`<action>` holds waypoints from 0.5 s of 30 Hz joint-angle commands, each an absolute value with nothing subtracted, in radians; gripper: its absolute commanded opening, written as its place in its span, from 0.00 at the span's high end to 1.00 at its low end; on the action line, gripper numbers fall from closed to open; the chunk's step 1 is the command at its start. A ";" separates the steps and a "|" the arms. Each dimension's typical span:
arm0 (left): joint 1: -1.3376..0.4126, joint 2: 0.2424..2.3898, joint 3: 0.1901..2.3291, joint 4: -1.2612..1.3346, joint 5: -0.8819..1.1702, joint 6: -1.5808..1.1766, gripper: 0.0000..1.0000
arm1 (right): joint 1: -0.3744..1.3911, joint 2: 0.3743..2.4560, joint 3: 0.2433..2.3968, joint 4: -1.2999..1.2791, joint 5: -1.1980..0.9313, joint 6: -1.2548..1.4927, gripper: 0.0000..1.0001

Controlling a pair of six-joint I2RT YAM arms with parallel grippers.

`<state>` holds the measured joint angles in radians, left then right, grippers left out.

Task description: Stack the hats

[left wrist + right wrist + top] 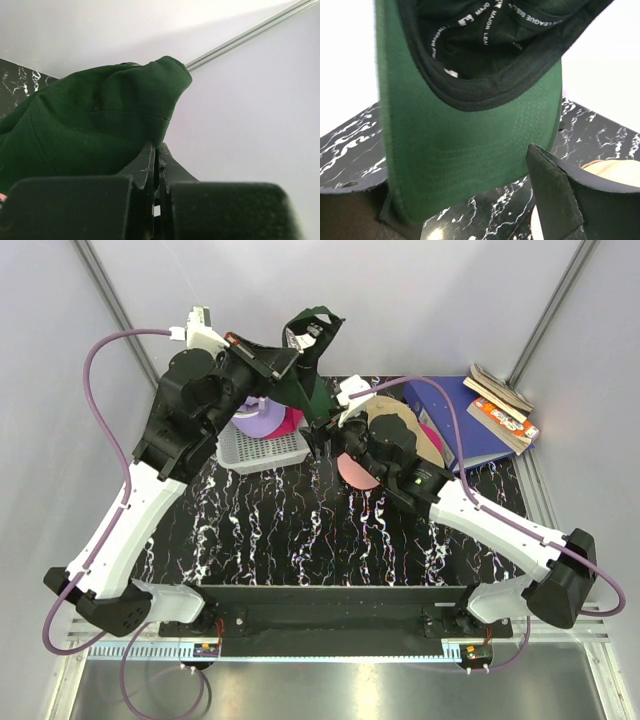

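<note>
The marbled black table (300, 530) carries a grey basket (262, 448) at 11 o'clock from its centre, holding the lavender cap (255, 425) and magenta cap (290, 422). The tan cap (400, 420) and pink cap (352, 472) lie at 1 o'clock under the right arm. The dark green cap (312, 335) hangs in the air at 12 o'clock, with the left end effector (156, 155) clamped on its crown fabric. Its brim (470, 150) points down — long axis near vertical — between the spread fingers of the right end effector (462, 195), the nearer one for taking it. The inner taping (495, 15) reads "MAJOR LEAGUE" — the print on the books (500, 405) at 2 o'clock is illegible.
</note>
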<state>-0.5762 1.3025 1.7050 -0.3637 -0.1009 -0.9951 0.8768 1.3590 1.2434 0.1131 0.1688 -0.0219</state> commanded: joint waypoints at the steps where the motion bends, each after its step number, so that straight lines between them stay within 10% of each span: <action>1: -0.595 1.241 1.683 -0.236 -0.158 -1.035 1.00 | 0.885 1.338 1.189 0.305 0.253 -0.083 0.22; 7: -0.600 1.243 1.658 -0.212 -0.156 -1.063 1.00 | 0.907 1.347 1.126 0.471 0.267 -0.178 0.24; 15: -0.598 1.233 1.609 -0.219 -0.207 -1.040 1.00 | 0.916 1.284 1.086 0.526 0.247 -0.212 0.78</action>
